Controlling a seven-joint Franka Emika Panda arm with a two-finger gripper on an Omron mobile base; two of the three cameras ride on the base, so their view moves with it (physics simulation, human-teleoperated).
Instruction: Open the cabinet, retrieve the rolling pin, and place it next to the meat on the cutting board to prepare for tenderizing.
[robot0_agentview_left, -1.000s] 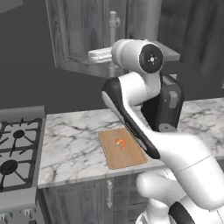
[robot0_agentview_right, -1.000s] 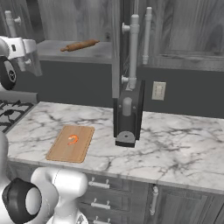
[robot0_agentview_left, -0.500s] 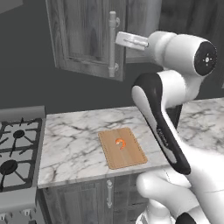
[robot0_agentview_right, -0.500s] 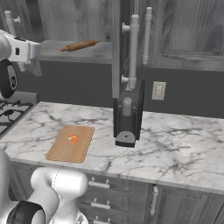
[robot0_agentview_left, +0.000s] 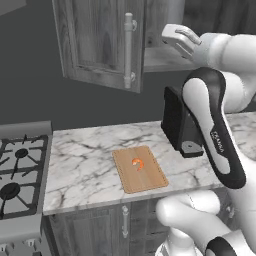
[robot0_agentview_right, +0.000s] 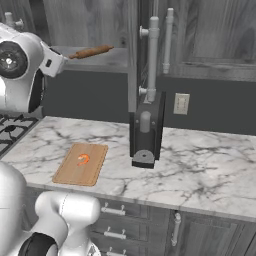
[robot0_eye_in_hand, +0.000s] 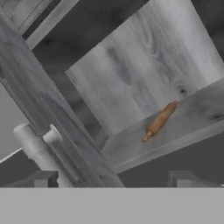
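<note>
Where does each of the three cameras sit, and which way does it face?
Left base view: behind-left, facing the cutting board and open cabinet; arm at right.
Right base view: behind-right, facing the same board; arm at left.
Hand view: on the hand, facing the rolling pin; tool tips below.
Shared: rolling pin, right base and hand views.

Gas stove (robot0_agentview_left: 17, 172), blk appliance (robot0_agentview_right: 146, 131), outlet (robot0_agentview_right: 181, 104)

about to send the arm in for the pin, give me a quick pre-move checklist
1. Cabinet door swung open: ok.
2. Rolling pin in sight, lying on the shelf: ok.
3. Gripper open, nothing between the tips: ok.
4. Gripper aimed toward the pin, not yet at it: ok.
5. Bare board space beside the meat: ok.
6. Clearance past the open door's handle: cannot tell.
</note>
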